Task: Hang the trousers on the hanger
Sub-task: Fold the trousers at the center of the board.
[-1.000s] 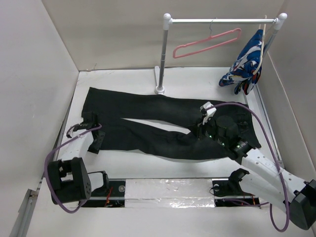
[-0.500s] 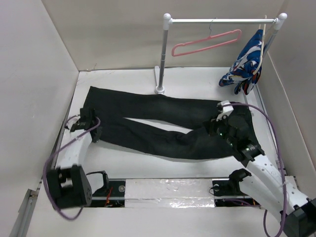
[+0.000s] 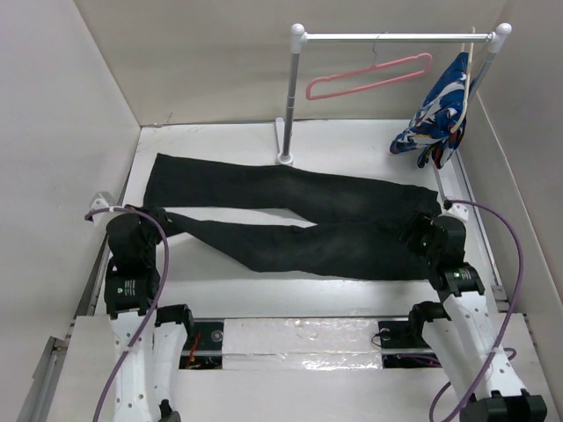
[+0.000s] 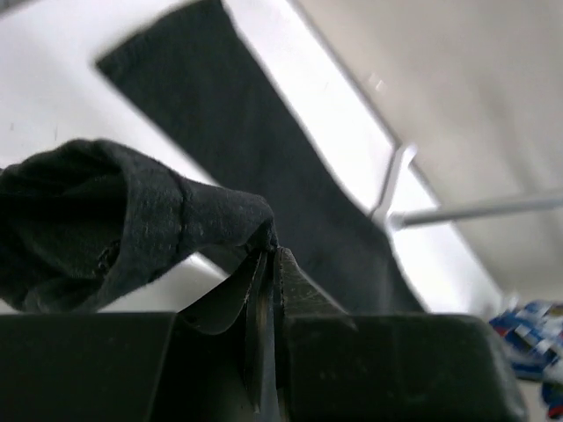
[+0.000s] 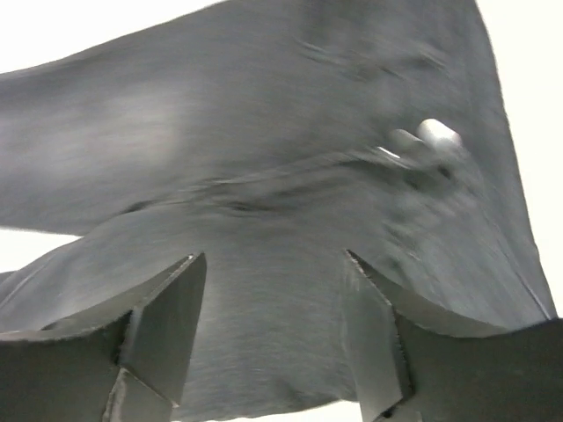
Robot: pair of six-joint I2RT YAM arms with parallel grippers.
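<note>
From above, the black trousers (image 3: pixel 290 224) lie spread on the white counter (image 3: pixel 352 145), but the left gripper holds the end of the near leg up off it. Their two legs reach out to the left, and the waist is on the right. The left gripper (image 3: pixel 149 220) is at the end of the near leg. The right gripper (image 3: pixel 425 233) is at the waist end. At the back stands a silver rail stand (image 3: pixel 289 97). The pink hanger (image 3: pixel 369 76) hangs on its bar, well apart from the trousers. A blue, white and red cloth (image 3: pixel 440 110) hangs at the right end of the bar. In the left wrist view, the left jaws are pressed together on a bunched fold of the black leg, and the fold puffs out to the left of them. The other leg lies flat on the counter farther back. In the right wrist view, the right jaws stand wide apart with nothing between them. The dark cloth of the trousers fills the view past them. You cannot tell if the fingers (image 5: pixel 163 308) touch the cloth.
</note>
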